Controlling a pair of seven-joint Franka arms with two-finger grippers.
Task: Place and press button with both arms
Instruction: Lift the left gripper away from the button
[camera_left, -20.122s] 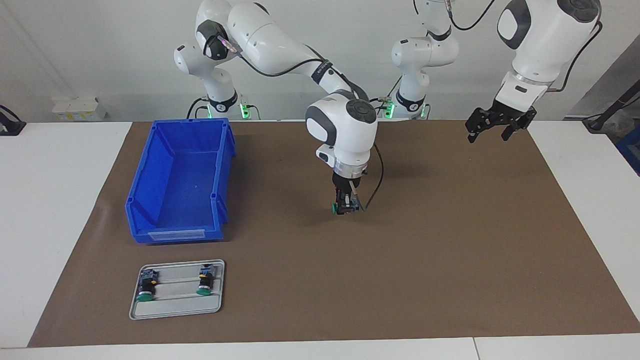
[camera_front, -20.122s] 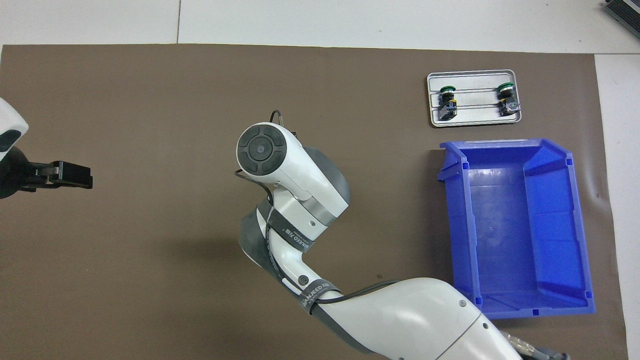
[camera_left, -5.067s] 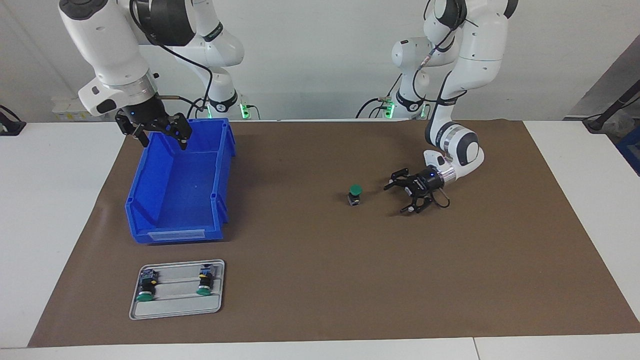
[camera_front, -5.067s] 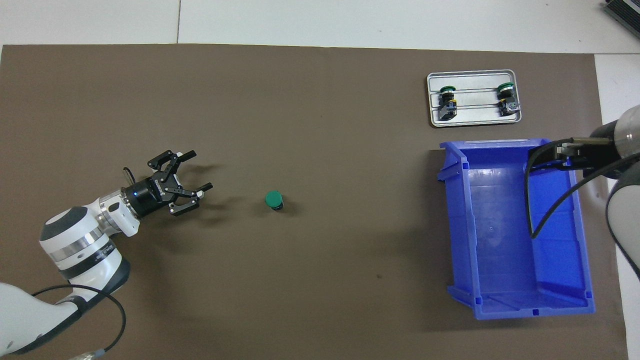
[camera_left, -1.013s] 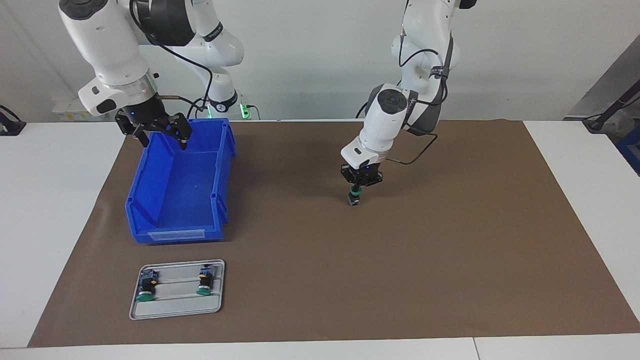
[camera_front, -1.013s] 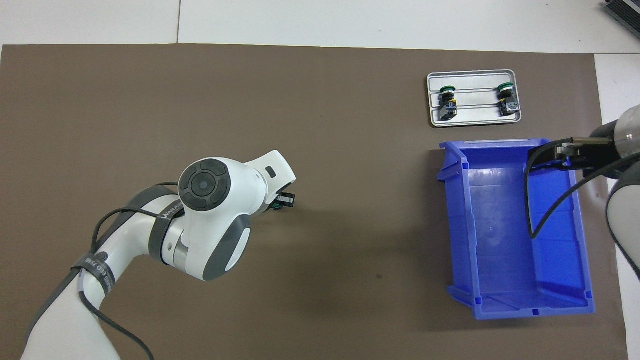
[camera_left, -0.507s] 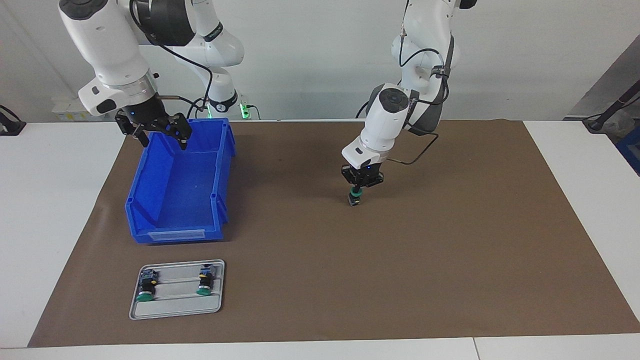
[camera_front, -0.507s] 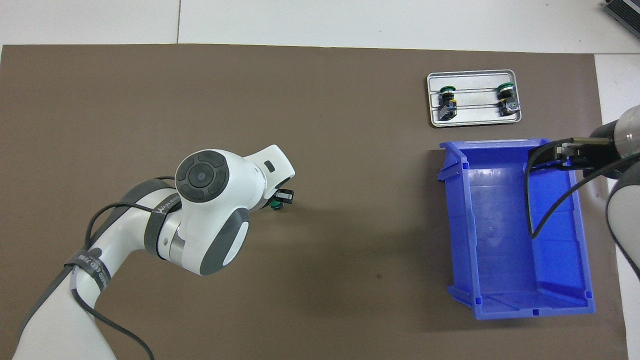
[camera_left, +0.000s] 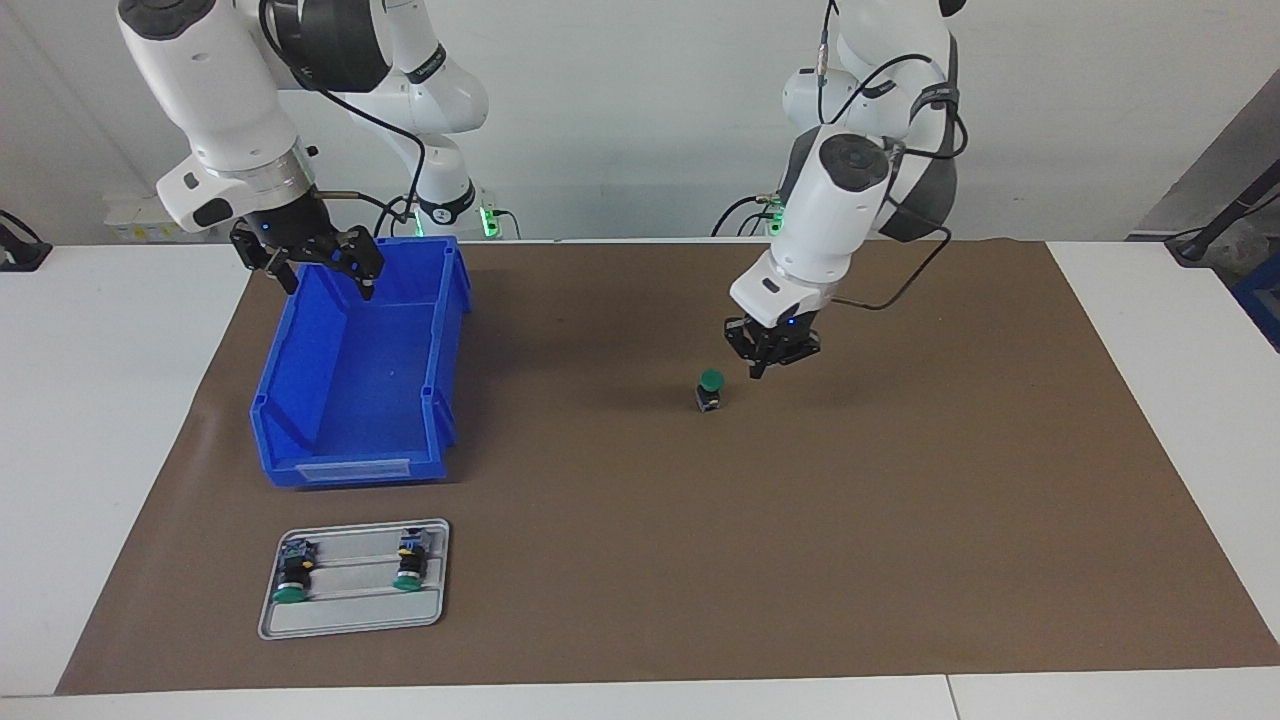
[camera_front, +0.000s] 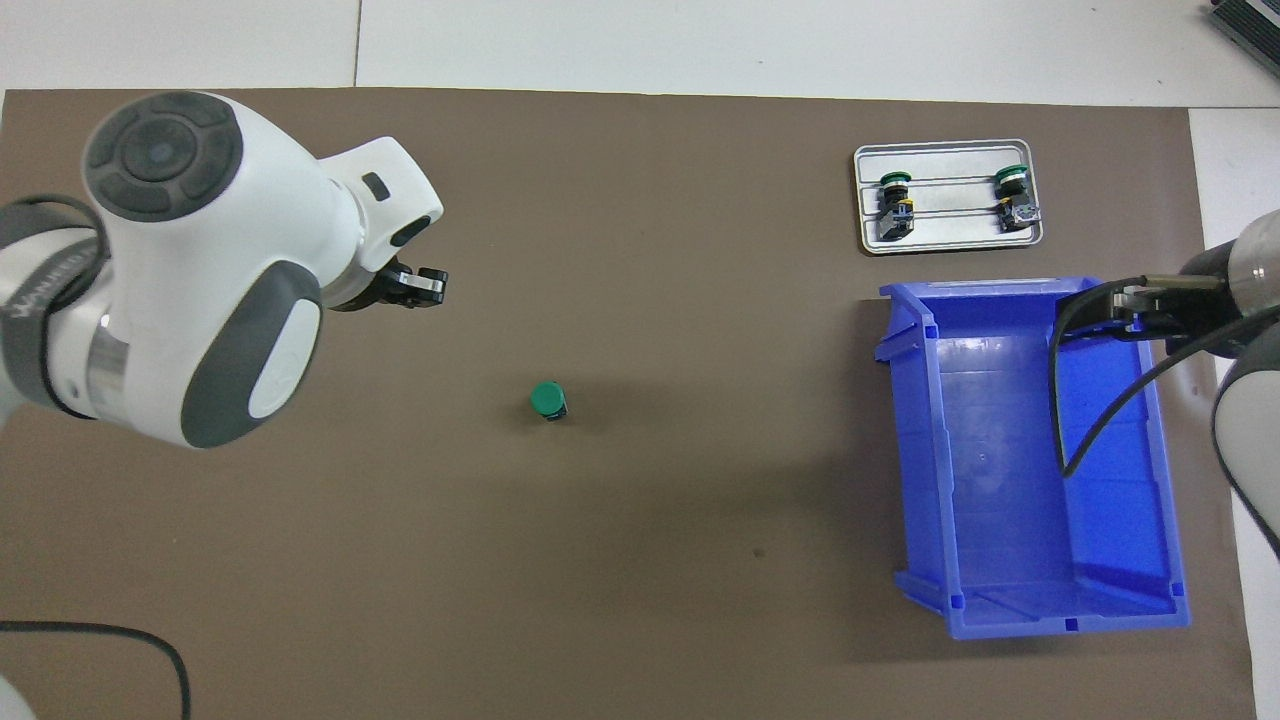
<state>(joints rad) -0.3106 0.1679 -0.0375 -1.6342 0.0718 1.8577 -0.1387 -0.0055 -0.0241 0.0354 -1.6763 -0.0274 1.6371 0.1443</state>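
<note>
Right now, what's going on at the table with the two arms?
The button stands upright on the brown mat near the middle, green cap up, with nothing touching it. The left gripper hangs in the air just beside it, toward the left arm's end, holding nothing. The right gripper waits open over the blue bin. Two more buttons lie on the grey tray.

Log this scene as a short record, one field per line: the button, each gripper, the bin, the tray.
button: the button stands upright on the brown mat, green cap up, touched by nothing
left gripper: the left gripper hangs in the air beside the button, toward the left arm's end, holding nothing
right gripper: the right gripper waits open over the blue bin, empty
bin: nothing visible in it
tray: the grey tray holds two spare buttons, lying on their sides
</note>
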